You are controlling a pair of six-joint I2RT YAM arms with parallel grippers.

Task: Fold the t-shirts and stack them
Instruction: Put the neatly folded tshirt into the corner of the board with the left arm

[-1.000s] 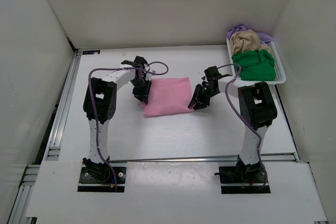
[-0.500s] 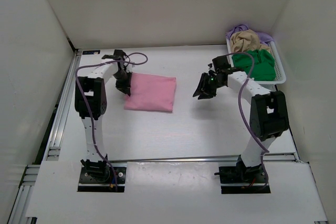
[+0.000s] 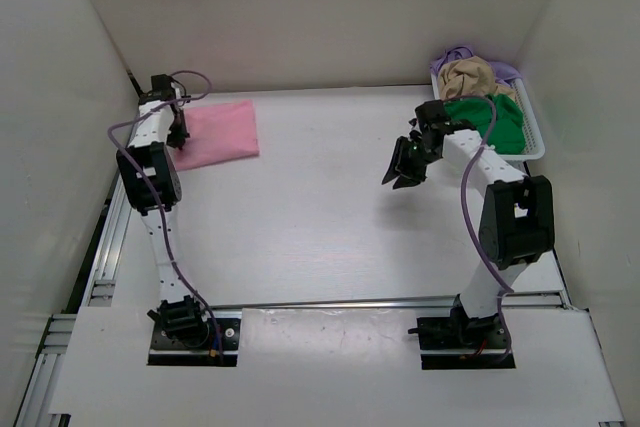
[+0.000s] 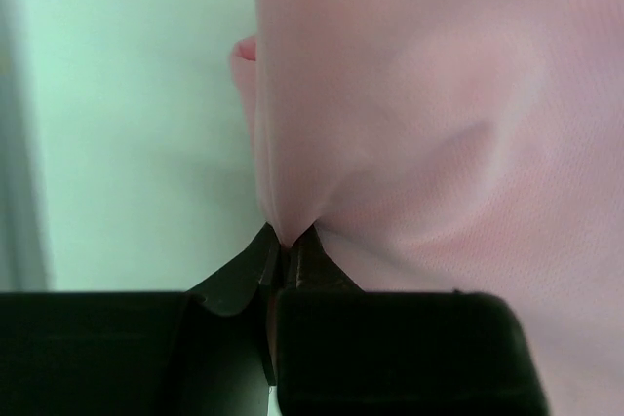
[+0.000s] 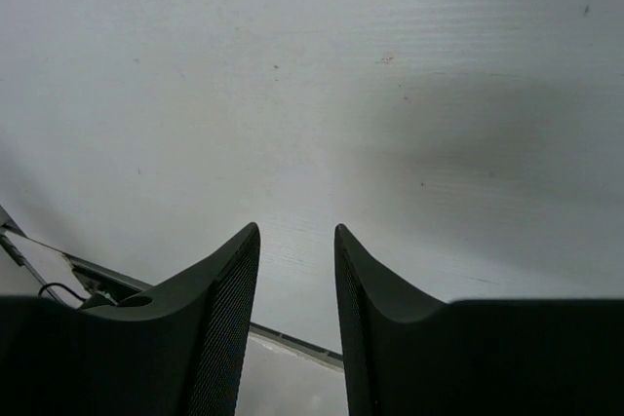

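Observation:
The folded pink t-shirt (image 3: 219, 132) lies at the table's far left corner. My left gripper (image 3: 179, 133) is shut on its left edge; in the left wrist view the pink t-shirt (image 4: 439, 114) bunches into the closed left gripper (image 4: 289, 241). The dark green t-shirt (image 3: 484, 124), tan t-shirt (image 3: 474, 77) and a bit of the lavender t-shirt (image 3: 452, 53) lie piled in the white basket (image 3: 535, 147) at the far right. My right gripper (image 3: 403, 174) hangs open and empty above the table; the right wrist view shows the right gripper (image 5: 296, 239) over bare tabletop.
White walls close in the table on the left, back and right. The left wall and a metal rail (image 3: 120, 207) run close beside my left arm. The basket stands just behind my right arm's forearm.
My left gripper has dragged the pink t-shirt from the table's middle to the far left corner. My right gripper has let go of it, lifted and swung right toward the basket.

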